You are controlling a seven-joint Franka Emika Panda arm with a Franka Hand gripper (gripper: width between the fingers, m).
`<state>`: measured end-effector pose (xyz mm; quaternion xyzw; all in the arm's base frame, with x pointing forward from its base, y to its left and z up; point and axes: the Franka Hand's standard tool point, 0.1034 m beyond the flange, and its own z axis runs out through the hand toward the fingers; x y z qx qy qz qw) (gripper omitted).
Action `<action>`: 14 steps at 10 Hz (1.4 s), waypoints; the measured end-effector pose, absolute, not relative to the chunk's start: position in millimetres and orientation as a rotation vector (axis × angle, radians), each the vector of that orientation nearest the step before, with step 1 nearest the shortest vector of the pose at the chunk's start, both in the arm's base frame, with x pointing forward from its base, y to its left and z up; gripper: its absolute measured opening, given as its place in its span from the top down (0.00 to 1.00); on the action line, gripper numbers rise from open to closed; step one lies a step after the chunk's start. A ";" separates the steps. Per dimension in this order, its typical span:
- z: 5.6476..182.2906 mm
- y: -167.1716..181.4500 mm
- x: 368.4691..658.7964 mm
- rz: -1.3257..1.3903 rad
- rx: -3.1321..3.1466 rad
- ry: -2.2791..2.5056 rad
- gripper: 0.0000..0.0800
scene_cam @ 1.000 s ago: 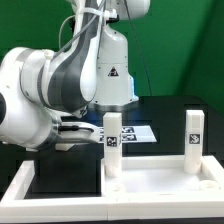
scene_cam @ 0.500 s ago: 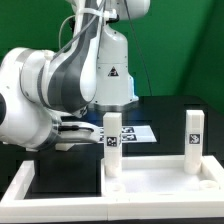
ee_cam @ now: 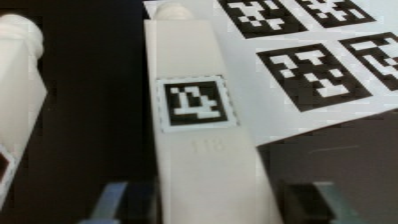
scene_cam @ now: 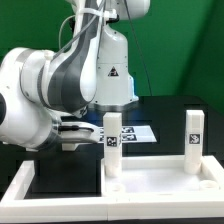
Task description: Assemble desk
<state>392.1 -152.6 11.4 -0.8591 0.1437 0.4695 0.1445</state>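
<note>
While the arm (scene_cam: 60, 85) is hanging low at the exterior view's left, the tool (ee_cam: 217, 205) is straddling a leg (ee_cam: 192, 150) that is lying flat on the black desk (ee_cam: 89, 120). One finger (ee_cam: 118, 203) is sitting along each long side of the leg. Thin dark gaps are showing, but the fingers are blurring at the frame edge, so I can't tell if the tool is clenching or released. The leg's tag (ee_cam: 192, 103) is facing up. The marker board (ee_cam: 320, 60) is lying just beside the leg; can't tell if they're touching. Another white part (ee_cam: 18, 90) is lying near the leg's other side, apart from it. The tabletop (scene_cam: 150, 188) is sitting near, toward the exterior view's right. Two more legs are standing upright on it: near leg (scene_cam: 113, 150) toward the exterior view's left, far leg (scene_cam: 193, 138) toward its right.
</note>
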 end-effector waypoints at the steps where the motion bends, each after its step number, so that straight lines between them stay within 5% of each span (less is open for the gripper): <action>1: 11.4 -152.6 392.1 1.353 -2.476 0.414 0.64; 7: 12.0 -153.0 392.9 1.351 -2.478 0.413 0.64; 11: 92.2 -162.3 434.7 1.264 -2.513 0.350 0.64; 14: 89.9 -163.6 450.2 1.106 -2.623 0.359 0.64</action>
